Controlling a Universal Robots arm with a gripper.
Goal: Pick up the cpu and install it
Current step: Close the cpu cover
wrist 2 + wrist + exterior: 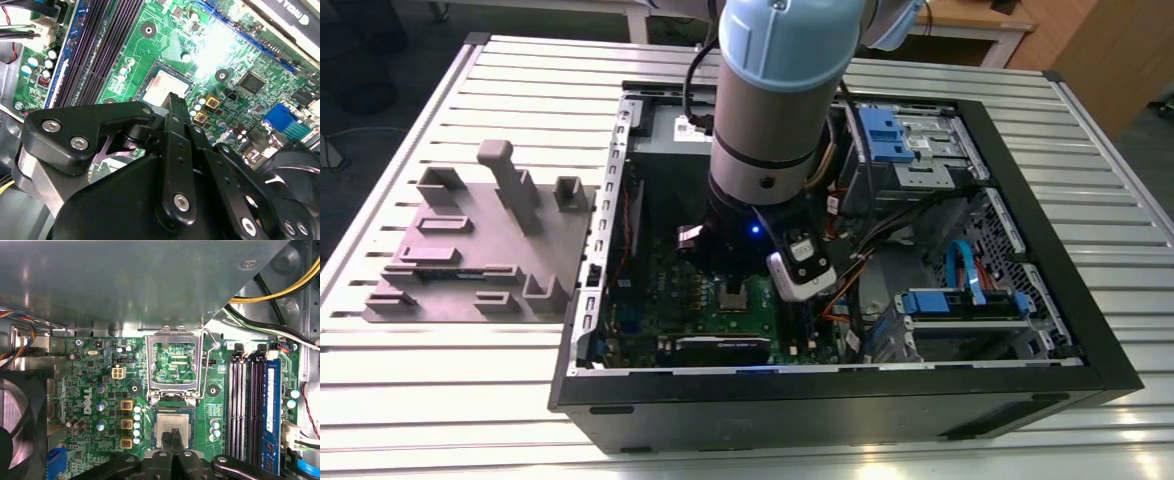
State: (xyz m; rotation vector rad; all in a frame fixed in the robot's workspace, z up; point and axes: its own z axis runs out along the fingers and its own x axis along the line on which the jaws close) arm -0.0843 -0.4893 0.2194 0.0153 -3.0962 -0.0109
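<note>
While seated in socket | one cpu (173,424) | fingers (173,439) above

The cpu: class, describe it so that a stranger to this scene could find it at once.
Start at the open computer case on the slatted table and look down at the green motherboard. Below the raised metal socket bracket sits the cpu, with the tool at its edge. Its plain silvery square top sets it apart from the long dark memory slots beside it.

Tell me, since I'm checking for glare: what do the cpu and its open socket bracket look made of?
The cpu top looks like brushed silvery metal, showing a dull pale sheen. The socket bracket seems bare bright steel, its thin frame edges catching light.
</note>
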